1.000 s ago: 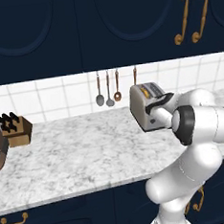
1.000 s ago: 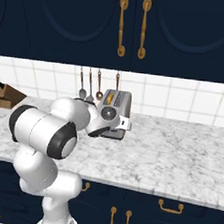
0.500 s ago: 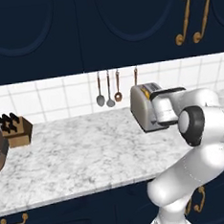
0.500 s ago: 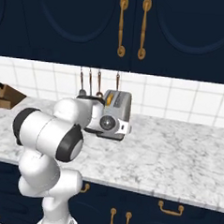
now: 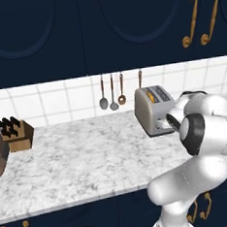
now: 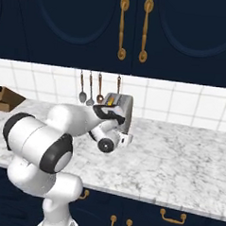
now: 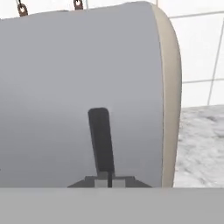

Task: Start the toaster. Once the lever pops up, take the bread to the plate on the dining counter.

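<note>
The silver-grey toaster (image 5: 152, 111) stands at the back of the marble counter (image 5: 81, 162), against the tiles. A pale-tan slice of bread (image 5: 157, 96) sits in its top slot (image 6: 109, 101). My gripper (image 7: 109, 180) is shut, its fingertips pressed together against the toaster's end face (image 7: 78, 87) at the lower end of the dark lever strip (image 7: 100, 138). From the right base view the hand (image 6: 108, 142) sits low in front of the toaster (image 6: 122, 107). The plate and the dining counter are out of view.
Spoons and ladles (image 5: 111, 92) hang on the tiled wall left of the toaster. A wooden knife block (image 5: 15, 134) stands at the far left. Navy wall cabinets with gold handles (image 6: 134, 28) hang overhead. Drawers with gold pulls (image 6: 175, 217) run below the counter edge.
The hand has slid down the toaster's end face, from its upper part to near its base. The gripper stayed shut. The toaster and the bread have not moved.
</note>
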Tool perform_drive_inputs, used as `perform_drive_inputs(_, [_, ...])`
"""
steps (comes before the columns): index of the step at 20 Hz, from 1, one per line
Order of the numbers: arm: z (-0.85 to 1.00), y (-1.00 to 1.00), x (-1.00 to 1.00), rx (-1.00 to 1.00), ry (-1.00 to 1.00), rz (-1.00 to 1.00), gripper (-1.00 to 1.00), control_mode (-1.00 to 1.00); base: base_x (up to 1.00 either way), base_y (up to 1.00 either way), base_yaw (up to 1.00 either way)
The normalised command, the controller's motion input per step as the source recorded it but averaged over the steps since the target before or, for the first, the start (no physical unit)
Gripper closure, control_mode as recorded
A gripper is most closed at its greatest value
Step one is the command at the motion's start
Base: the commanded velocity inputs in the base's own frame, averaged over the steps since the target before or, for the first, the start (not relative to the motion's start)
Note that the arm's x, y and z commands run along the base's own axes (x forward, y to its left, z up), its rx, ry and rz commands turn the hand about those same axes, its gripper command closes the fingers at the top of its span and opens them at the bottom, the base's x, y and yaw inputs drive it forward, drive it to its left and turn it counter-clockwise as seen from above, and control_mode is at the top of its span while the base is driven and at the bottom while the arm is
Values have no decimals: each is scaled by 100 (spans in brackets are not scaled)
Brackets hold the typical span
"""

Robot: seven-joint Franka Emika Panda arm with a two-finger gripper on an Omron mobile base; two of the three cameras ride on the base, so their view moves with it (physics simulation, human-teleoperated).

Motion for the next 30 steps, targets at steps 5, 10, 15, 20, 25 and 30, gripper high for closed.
perform_drive_inputs(5, [18, -51, -95, 8, -13, 27, 100, -100, 0, 0, 0])
perform_drive_inputs(10, [48, -20, -100, -1, -33, -21, 100, -100, 0, 0, 0])
perform_drive_inputs(15, [58, -8, -81, -1, -31, -27, 100, -100, 0, 0, 0])
perform_drive_inputs(20, [60, -1, -42, 0, -17, -12, 100, -100, 0, 0, 0])
perform_drive_inputs(25, [75, 0, -30, 8, -3, -3, 100, -100, 0, 0, 0])
perform_drive_inputs(30, [100, 0, -31, 25, 2, 0, 100, -100, 0, 0, 0])
